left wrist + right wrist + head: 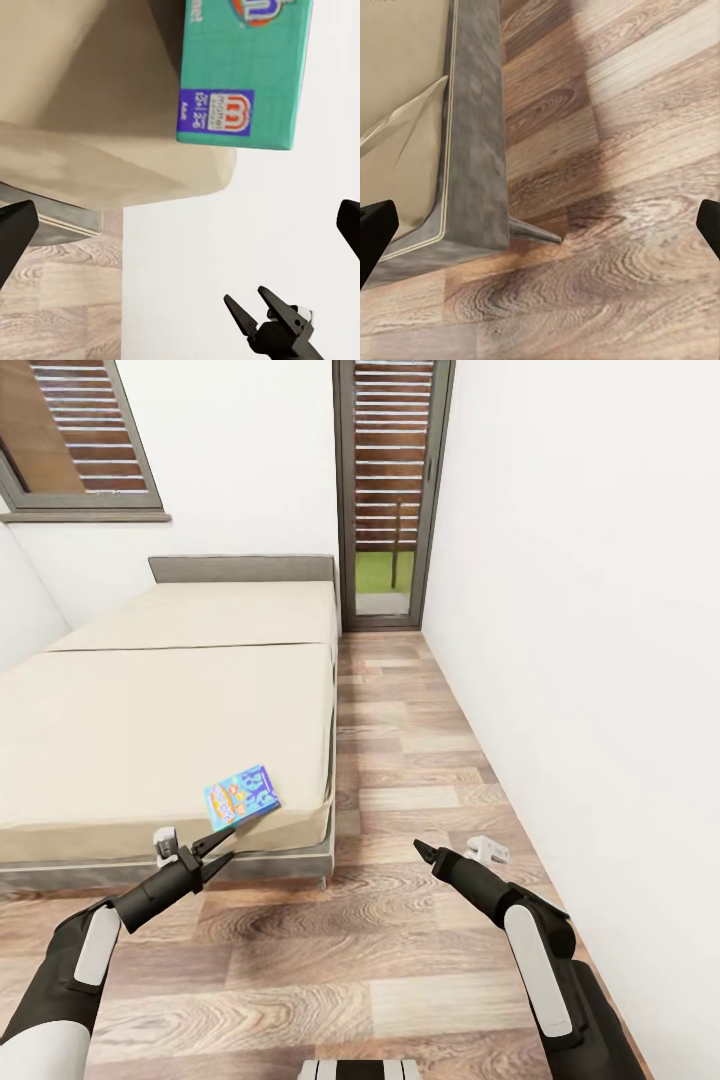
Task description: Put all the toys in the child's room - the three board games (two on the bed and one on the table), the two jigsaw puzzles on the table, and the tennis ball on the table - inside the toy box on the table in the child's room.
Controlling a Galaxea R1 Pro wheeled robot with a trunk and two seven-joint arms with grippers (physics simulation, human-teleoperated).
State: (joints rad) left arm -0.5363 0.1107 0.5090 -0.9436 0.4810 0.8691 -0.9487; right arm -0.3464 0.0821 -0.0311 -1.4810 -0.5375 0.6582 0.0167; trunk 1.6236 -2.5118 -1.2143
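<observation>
The left fingers (212, 852) stand spread apart with nothing between them, hovering just off the near edge of the bed (150, 730), pointed up toward the blue board game (241, 796) that lies flat near the mattress's near right corner. That box sits close to the edge, within easy reach of the arm, so the open stance reads as preparation for a grasp not yet made. In the left wrist view the game's teal face and blue label (244, 71) lie on the cream mattress just above its rounded corner, apart from the dark finger pads (15, 232) at the frame's sides, which confirms the gap is wide and empty. Moving right, the wooden floor (400, 920) runs between the bed and the white wall toward a slatted glass door (392, 490). The right fingers (426, 852) hang over that floor, well apart from the bed; in the head view their tips look close together, yet the right wrist view shows the two dark pads (376, 232) at opposite edges with bare planks and the grey bed frame's corner (472, 187) between, so they are likely open and holding nothing, kept clear while the left arm works.
</observation>
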